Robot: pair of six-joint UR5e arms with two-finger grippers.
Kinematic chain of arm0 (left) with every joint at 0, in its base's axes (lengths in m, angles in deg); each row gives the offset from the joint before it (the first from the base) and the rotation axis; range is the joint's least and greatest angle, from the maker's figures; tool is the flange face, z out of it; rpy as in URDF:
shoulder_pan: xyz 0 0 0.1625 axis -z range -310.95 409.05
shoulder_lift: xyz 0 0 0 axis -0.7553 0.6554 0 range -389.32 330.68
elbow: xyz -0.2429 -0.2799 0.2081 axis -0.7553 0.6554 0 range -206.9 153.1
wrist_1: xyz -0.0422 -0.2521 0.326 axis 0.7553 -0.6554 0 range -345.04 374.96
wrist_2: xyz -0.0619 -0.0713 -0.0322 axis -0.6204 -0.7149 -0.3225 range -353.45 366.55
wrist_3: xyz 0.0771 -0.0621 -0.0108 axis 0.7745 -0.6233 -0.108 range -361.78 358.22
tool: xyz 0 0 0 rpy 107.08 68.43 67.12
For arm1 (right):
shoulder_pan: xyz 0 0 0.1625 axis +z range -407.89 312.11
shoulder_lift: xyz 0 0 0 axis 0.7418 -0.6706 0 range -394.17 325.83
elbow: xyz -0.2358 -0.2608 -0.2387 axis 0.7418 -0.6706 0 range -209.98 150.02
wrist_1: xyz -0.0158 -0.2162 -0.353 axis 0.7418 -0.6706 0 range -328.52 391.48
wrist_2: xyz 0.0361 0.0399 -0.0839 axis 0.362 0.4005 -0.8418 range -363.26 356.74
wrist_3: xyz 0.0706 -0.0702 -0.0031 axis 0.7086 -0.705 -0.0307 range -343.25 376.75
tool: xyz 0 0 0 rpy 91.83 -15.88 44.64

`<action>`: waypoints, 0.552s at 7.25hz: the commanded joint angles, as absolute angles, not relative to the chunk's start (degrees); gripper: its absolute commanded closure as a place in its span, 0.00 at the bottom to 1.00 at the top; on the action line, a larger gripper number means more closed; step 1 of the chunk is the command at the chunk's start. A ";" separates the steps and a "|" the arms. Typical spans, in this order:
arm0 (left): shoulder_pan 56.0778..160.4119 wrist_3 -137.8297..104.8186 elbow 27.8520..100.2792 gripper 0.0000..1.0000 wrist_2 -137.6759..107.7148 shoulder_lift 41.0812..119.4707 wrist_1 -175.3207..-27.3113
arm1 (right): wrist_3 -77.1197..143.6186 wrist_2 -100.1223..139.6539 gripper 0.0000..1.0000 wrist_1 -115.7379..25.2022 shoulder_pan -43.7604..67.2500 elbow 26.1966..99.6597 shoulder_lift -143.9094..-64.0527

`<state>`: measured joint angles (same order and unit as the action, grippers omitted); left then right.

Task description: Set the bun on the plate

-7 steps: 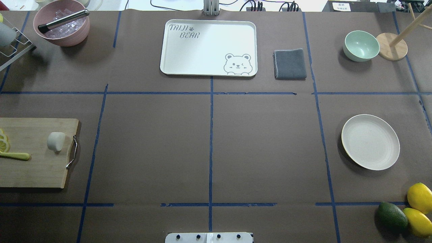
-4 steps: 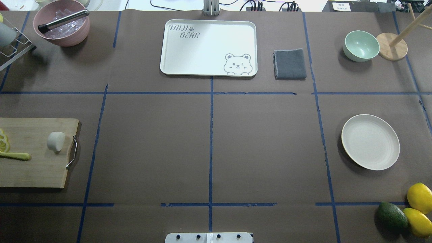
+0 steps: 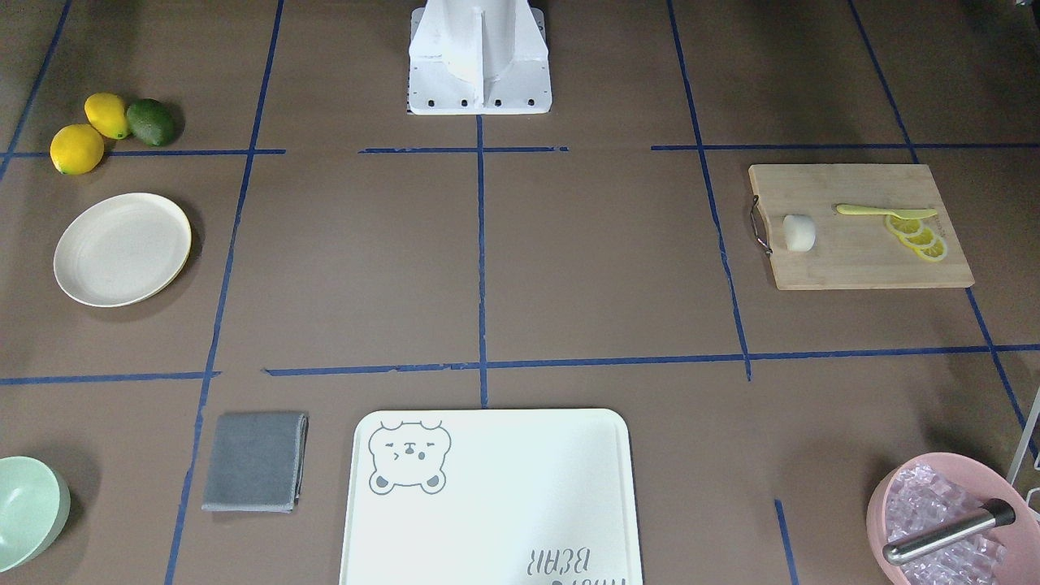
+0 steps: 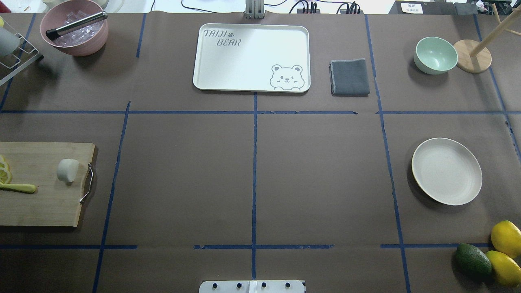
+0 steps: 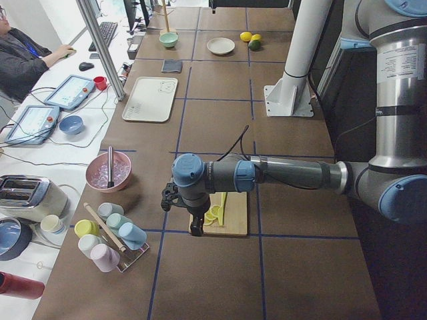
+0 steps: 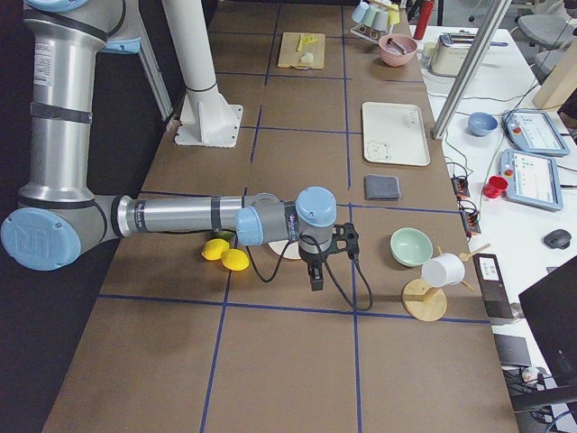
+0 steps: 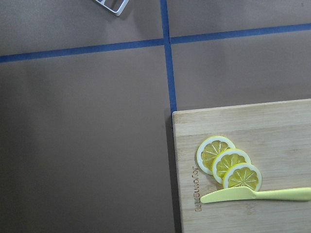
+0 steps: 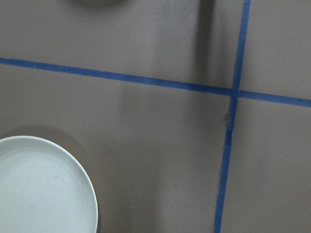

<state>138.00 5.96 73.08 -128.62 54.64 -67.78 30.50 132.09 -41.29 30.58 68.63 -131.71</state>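
The bun point(image 4: 67, 170) is a small white lump lying on the right part of a wooden cutting board point(image 4: 36, 203), also seen as the bun point(image 3: 799, 233) from the front. The plate point(image 4: 447, 171) is round, cream-white and bare, far across the table on the right; its rim point(image 8: 90, 194) shows in the right wrist view. My left gripper point(image 5: 195, 229) hangs beyond the board's outer end, off the bun. My right gripper point(image 6: 315, 280) hangs beside the plate. Both show only in side views, so I cannot tell if they are open or shut.
Lemon slices point(image 7: 228, 167) and a yellow knife point(image 7: 255, 195) lie on the board. A bear-printed tray point(image 4: 251, 57), grey cloth point(image 4: 350, 77) and mint bowl point(image 4: 435, 55) sit at the back. A pink ice bowl point(image 4: 75, 28) stands back left; lemons and an avocado point(image 4: 473, 260) lie front right.
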 commanded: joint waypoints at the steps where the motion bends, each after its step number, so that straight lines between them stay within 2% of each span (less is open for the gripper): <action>1: 137.99 6.05 73.29 0.00 -128.62 54.71 -67.83 | 48.48 129.31 0.00 -22.04 21.42 62.68 -131.82; 2: 137.99 5.96 73.29 0.00 -128.62 54.71 -67.83 | 56.57 127.46 0.00 -16.04 17.72 62.57 -131.99; 4: 137.99 6.05 73.20 0.00 -128.62 54.79 -67.83 | 58.94 126.56 0.03 -13.44 13.13 62.57 -132.70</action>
<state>137.99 5.99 73.26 -128.62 54.76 -67.83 56.71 127.30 -15.58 16.01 62.73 -132.33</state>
